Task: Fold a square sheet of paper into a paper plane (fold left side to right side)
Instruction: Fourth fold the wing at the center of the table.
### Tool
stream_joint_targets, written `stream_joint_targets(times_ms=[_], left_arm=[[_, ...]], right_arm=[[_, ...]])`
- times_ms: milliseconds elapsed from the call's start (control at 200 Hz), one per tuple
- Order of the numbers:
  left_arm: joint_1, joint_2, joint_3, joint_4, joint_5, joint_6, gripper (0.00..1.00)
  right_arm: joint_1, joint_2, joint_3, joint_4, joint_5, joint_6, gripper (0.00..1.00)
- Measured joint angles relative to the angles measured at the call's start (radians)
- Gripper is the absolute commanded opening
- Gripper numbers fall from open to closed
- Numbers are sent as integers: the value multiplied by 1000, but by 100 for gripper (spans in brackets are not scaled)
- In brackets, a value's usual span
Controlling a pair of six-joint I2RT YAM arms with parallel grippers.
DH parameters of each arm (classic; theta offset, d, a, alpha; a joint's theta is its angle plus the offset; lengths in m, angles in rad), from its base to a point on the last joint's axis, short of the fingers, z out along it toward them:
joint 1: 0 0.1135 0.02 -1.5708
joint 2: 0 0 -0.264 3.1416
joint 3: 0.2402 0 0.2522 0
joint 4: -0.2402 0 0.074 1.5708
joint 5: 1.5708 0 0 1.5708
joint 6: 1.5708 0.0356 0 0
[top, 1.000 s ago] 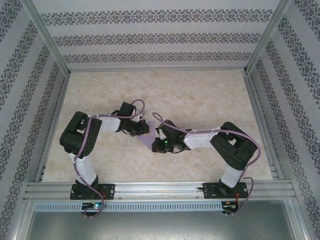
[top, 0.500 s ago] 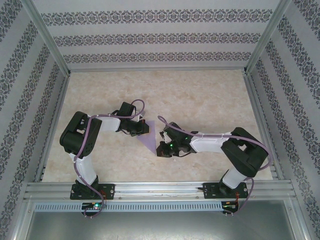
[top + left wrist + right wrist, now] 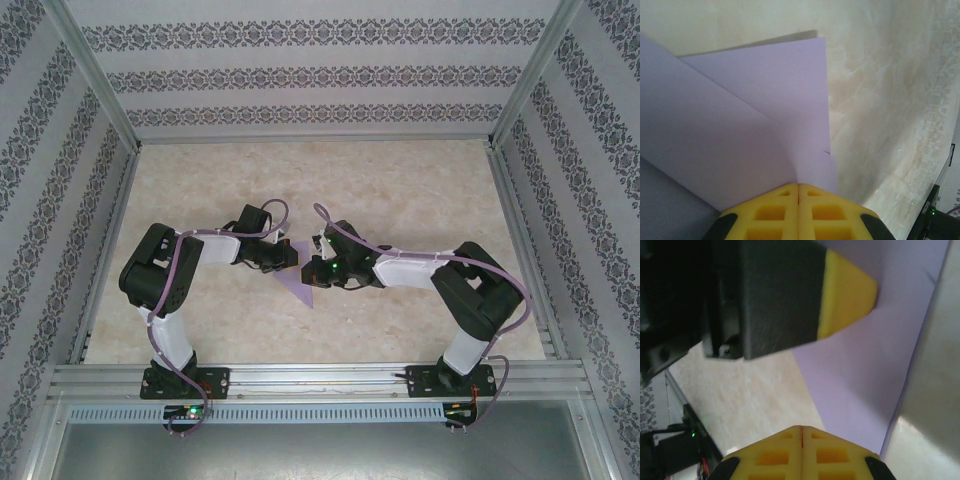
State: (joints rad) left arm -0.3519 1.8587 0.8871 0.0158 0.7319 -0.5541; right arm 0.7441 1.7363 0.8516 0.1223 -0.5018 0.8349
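The lilac sheet of paper (image 3: 298,287) lies mid-table as a folded triangle with its point toward me. In the left wrist view the paper (image 3: 755,100) shows overlapping layers and a diagonal edge. My left gripper (image 3: 290,256) is shut, its yellow tips (image 3: 799,186) set against the paper's upper part. My right gripper (image 3: 318,264) is also shut and sits just right of the left one, at the paper's upper right edge. In the right wrist view its tips (image 3: 801,429) are raised clear of the paper, and the left gripper's yellow-tipped finger (image 3: 847,292) rests on the sheet.
The beige marbled table top (image 3: 400,190) spreads around the paper. Patterned walls with metal posts close in the back and sides. An aluminium rail (image 3: 320,378) carrying both arm bases runs along the near edge.
My right gripper has moved from near the paper's lower point up along its right edge to beside the left gripper. The left gripper has stayed put.
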Motion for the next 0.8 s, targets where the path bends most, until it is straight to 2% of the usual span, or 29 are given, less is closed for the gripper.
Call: stream_joint_targets(times_ms=[255,540,800], left_arm=[[0,-2,0,0,-1,0,7],[0,-21,11,-39,-37,2,10],[0,-147,18,-108,-78,19,8]], right_arm=[[0,107,17,3,32,1,0],[9,109,19,1,47,-23,0],[11,111,31,-23,53,-57,0]])
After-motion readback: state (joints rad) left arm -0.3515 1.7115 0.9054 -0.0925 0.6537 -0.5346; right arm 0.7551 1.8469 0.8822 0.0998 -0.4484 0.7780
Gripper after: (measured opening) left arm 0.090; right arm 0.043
